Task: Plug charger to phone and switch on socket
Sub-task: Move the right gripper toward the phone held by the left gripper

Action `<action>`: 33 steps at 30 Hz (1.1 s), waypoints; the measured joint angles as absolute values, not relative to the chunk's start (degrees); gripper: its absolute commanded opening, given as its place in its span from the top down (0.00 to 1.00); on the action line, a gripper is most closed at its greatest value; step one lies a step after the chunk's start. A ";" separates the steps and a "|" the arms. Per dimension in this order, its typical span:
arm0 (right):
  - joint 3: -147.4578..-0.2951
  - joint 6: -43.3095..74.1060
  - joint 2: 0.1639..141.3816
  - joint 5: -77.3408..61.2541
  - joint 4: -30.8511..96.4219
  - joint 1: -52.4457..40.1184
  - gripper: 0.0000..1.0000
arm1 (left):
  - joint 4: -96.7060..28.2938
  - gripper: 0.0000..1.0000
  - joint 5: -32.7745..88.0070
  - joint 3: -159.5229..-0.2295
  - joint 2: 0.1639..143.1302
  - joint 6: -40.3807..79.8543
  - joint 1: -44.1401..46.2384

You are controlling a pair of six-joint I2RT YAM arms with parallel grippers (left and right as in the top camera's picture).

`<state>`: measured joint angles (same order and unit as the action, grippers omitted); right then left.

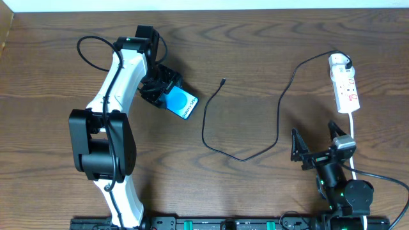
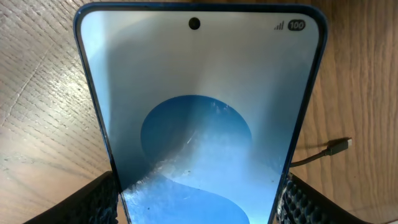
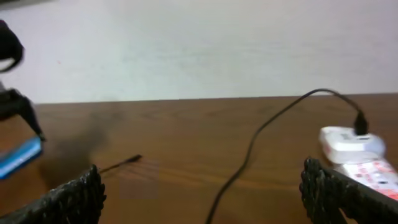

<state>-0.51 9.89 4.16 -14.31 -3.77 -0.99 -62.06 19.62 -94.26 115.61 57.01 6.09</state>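
The phone [image 1: 182, 104] is seen in the upper left of the overhead view, set at a slant with its blue screen facing up. It is clamped across its long edges by the left claw [image 1: 165, 91]. In the left wrist view the frame is nearly filled by the screen, and the textured pads [image 2: 93, 199] are pressed against both sides of the phone at the bottom corners. Whether the phone is resting on the tabletop [image 1: 255, 38] or is held just above it cannot be told.

The charger [image 1: 203, 128] is laid loose across the middle of the overhead view. Its plug tip [image 1: 222, 82] is found to the right of the phone, near it but apart from it, and is not inserted. From there the cable is looped downward and then carried up to the upper right, where its black plug [image 1: 346, 62] is seated at the top end of the socket [image 1: 346, 89]. The socket is laid lengthwise near the right edge, and a white cord [image 1: 354, 128] is led down from its lower end.

The right claw [image 1: 314, 135] is held open in the lower right, below the socket, with nothing between its fingers. In the right wrist view its pads [image 3: 74, 199] are seen wide apart at the bottom corners.
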 measured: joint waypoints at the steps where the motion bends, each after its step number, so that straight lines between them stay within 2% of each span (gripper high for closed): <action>1: -0.84 10.61 5.67 -14.87 -3.81 -0.99 0.01 | -62.04 0.34 19.62 -94.26 115.61 57.01 6.09; 6: -6.46 12.88 17.19 -17.21 -3.70 -0.99 0.01 | -61.98 0.34 20.49 -94.26 115.61 57.04 6.07; 11: -19.73 13.58 34.41 -20.73 -3.01 -0.99 0.01 | -61.10 0.34 21.78 -94.26 115.61 57.04 6.09; 20: -42.00 15.11 66.26 -35.55 4.32 -0.99 0.01 | -60.27 0.34 22.65 -94.26 115.61 57.30 6.09; 26: -48.03 16.47 79.15 -45.19 1.34 -1.50 0.01 | -59.16 0.34 24.93 -94.26 115.61 58.76 6.09; 33: -48.21 21.61 86.32 -51.46 -4.95 -3.55 0.01 | -58.52 0.34 26.96 -94.26 115.61 62.33 6.09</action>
